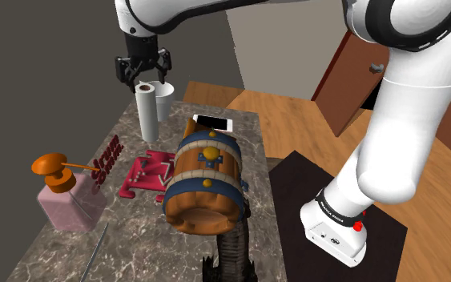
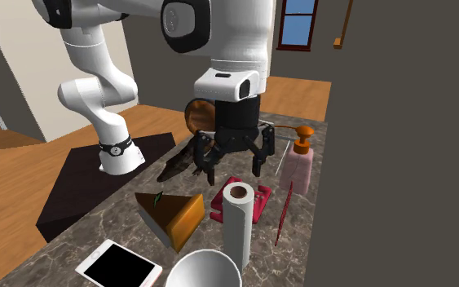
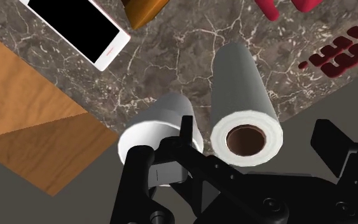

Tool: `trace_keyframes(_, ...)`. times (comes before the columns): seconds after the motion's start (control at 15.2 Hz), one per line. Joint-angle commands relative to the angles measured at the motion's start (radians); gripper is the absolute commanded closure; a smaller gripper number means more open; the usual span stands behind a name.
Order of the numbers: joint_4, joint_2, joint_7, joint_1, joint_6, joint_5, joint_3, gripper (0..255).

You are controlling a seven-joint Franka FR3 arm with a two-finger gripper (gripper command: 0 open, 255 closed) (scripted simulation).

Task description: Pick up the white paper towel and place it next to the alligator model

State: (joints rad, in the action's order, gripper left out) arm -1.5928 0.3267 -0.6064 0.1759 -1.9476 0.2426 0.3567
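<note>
The white paper towel roll (image 1: 145,114) (image 2: 237,228) stands upright on the marble counter (image 1: 127,240), near its far end. My black gripper (image 1: 146,78) (image 2: 234,169) hangs open just above the roll's top, fingers spread to either side and not touching it. In the wrist view the roll (image 3: 244,102) with its brown core lies between the fingertips (image 3: 187,135), my gripper (image 3: 260,143) centred over it. The dark alligator model (image 1: 233,244) (image 2: 178,165) lies at the counter's other end, near the stand, partly hidden by a barrel.
A white cup (image 1: 164,95) (image 3: 160,130) stands right beside the roll. A phone (image 1: 214,123), an orange-and-blue barrel (image 1: 205,178), a red rack (image 1: 146,176), red letters (image 1: 107,163) and a pink soap dispenser (image 1: 66,196) crowd the counter. Wooden floor (image 1: 295,120) lies beyond its edge.
</note>
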Motion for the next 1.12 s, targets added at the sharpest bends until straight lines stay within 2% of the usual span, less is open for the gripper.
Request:
trace_keyframes(0.0, -0.005, 0.017, -0.006, 0.002, -0.021, 0.008, -0.003, 0)
trace_keyframes(0.33, -0.039, 0.036, -0.013, 0.0, -0.073, 0.018, -0.008, 0)
trace_keyframes(0.79, -0.039, 0.036, -0.013, 0.0, -0.073, 0.018, -0.008, 0)
trace_keyframes(0.86, -0.039, 0.036, -0.013, 0.0, -0.073, 0.018, -0.008, 255)
trace_keyframes(1.06, -0.039, 0.036, -0.013, 0.0, -0.073, 0.018, -0.008, 255)
